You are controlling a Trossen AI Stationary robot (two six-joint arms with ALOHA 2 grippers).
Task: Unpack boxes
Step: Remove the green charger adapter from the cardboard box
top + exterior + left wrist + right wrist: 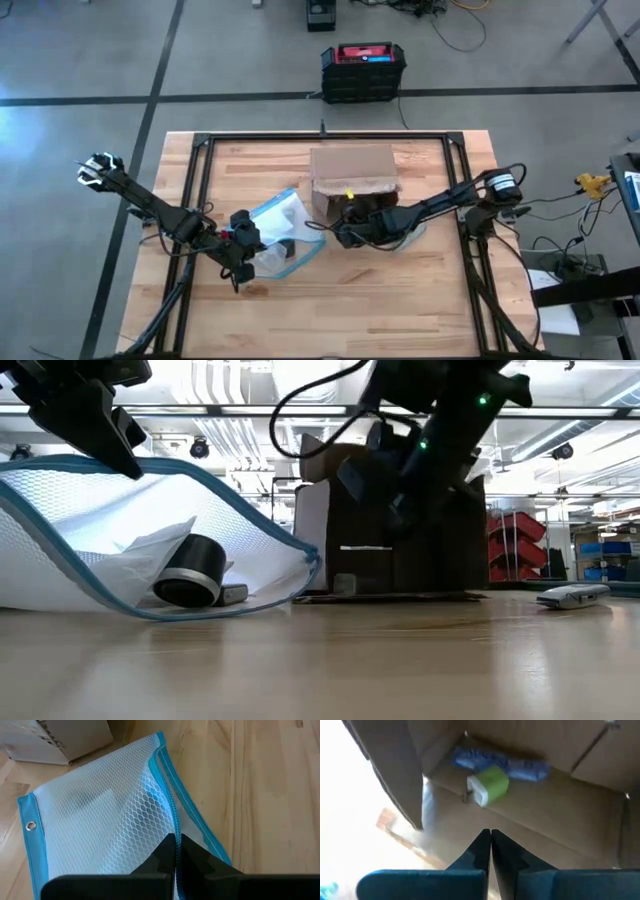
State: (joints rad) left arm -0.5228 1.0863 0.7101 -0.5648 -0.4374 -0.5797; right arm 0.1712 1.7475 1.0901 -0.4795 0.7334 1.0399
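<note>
Wooden table: box just beyond closed, empty right claw.

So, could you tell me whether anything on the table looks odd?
The box lies on its side, opening facing the shut right gripper, a green item inside. The shut left gripper pinches the pouch by its zipper edge, lifting it.

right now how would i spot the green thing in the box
Find the brown cardboard box at the middle of the wooden table, where the right gripper points inside. On its floor lies a small green-and-white block, beside a crumpled blue item; it is the only green thing there.
</note>
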